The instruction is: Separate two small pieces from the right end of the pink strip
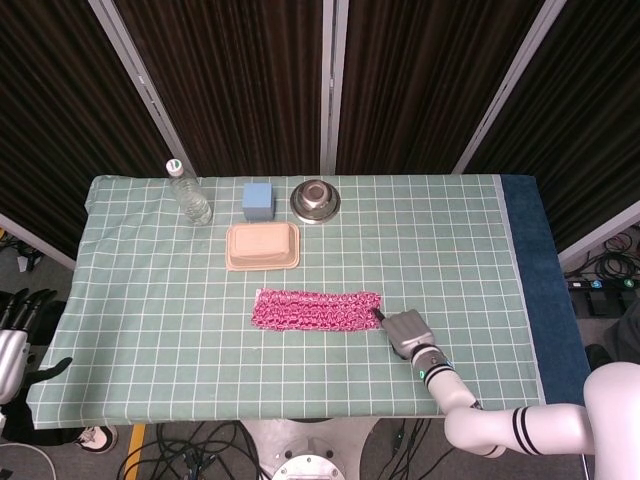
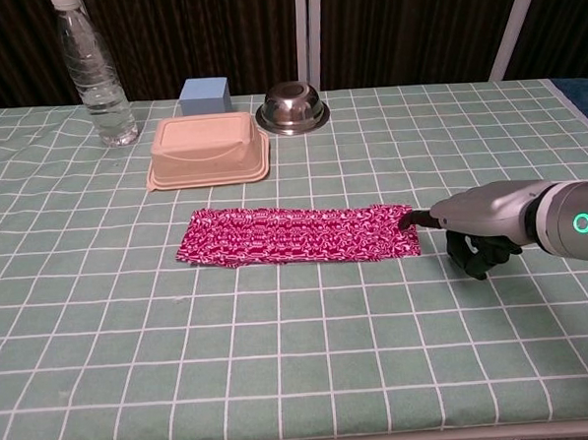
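Observation:
The pink strip (image 1: 315, 310) (image 2: 295, 236) lies flat and lengthwise at the middle of the green checked table. My right hand (image 1: 405, 332) (image 2: 486, 215) sits low on the cloth just right of it. One dark fingertip (image 2: 410, 216) reaches out and touches the strip's right end, while the other fingers are curled under the palm, away from the strip. I see nothing held in that hand. My left hand (image 1: 18, 335) hangs off the table's left edge, fingers apart and holding nothing; it appears only in the head view.
Along the back stand a water bottle (image 1: 188, 193) (image 2: 94, 73), a blue block (image 1: 258, 199) (image 2: 205, 95) and a steel bowl (image 1: 315, 200) (image 2: 292, 107). A beige lidded container (image 1: 263, 246) (image 2: 207, 150) sits just behind the strip.

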Action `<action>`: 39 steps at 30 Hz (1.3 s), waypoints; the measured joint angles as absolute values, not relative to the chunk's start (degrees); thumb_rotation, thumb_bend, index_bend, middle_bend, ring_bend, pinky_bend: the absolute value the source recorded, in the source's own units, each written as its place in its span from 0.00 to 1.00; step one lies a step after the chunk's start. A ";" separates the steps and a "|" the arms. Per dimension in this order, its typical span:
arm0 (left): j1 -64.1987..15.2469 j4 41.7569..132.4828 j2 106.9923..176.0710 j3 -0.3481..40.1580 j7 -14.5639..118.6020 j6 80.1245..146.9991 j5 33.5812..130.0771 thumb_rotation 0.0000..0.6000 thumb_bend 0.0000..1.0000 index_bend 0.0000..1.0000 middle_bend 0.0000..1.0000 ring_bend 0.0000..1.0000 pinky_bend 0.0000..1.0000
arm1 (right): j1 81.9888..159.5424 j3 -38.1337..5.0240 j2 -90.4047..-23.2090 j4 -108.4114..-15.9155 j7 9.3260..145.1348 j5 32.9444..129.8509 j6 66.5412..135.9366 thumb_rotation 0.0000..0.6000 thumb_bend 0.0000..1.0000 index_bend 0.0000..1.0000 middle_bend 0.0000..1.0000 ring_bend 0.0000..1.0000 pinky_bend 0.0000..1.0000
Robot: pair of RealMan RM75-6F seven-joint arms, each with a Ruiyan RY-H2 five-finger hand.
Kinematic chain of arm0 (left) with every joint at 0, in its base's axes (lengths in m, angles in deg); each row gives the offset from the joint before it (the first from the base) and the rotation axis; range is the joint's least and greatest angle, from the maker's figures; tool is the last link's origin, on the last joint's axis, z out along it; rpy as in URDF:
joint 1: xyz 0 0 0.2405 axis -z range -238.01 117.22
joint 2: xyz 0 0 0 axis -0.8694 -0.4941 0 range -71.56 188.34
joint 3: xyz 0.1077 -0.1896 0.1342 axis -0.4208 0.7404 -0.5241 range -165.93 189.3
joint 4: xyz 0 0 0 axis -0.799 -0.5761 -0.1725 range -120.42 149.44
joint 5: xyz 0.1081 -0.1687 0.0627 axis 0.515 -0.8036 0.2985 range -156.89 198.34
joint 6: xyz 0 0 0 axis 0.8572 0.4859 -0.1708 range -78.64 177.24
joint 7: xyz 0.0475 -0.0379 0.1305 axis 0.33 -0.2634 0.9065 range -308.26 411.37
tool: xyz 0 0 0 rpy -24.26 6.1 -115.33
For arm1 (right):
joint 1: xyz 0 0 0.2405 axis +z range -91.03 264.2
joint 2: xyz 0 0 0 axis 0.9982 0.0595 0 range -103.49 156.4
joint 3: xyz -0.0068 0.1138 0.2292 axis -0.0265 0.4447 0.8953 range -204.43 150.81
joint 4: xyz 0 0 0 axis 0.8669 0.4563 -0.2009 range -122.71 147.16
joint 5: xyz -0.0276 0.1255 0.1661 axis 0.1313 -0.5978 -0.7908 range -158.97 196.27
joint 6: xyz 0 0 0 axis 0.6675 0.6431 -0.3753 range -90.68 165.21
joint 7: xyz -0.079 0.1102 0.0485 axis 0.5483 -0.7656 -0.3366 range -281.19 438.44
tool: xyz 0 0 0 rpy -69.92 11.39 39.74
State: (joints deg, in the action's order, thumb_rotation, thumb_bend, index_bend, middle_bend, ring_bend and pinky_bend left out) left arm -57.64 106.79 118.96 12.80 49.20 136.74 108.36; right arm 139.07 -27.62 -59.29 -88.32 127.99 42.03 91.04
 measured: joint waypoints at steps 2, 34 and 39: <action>-57.65 106.89 118.95 12.84 49.26 136.77 108.32 1.00 0.00 0.11 0.11 0.04 0.14 | 139.28 -28.19 -59.04 -88.29 127.90 41.13 90.99 1.00 1.00 0.00 0.92 0.88 0.75; -57.07 108.49 118.81 13.07 51.15 136.25 108.54 1.00 0.00 0.11 0.11 0.04 0.14 | 133.58 -32.02 -49.58 -92.83 117.06 51.42 94.94 1.00 1.00 0.04 0.92 0.88 0.75; -57.23 108.33 118.67 13.04 50.87 136.34 108.34 1.00 0.00 0.11 0.11 0.04 0.14 | 134.16 -29.66 -52.71 -92.22 116.03 55.71 94.29 1.00 1.00 0.00 0.92 0.88 0.75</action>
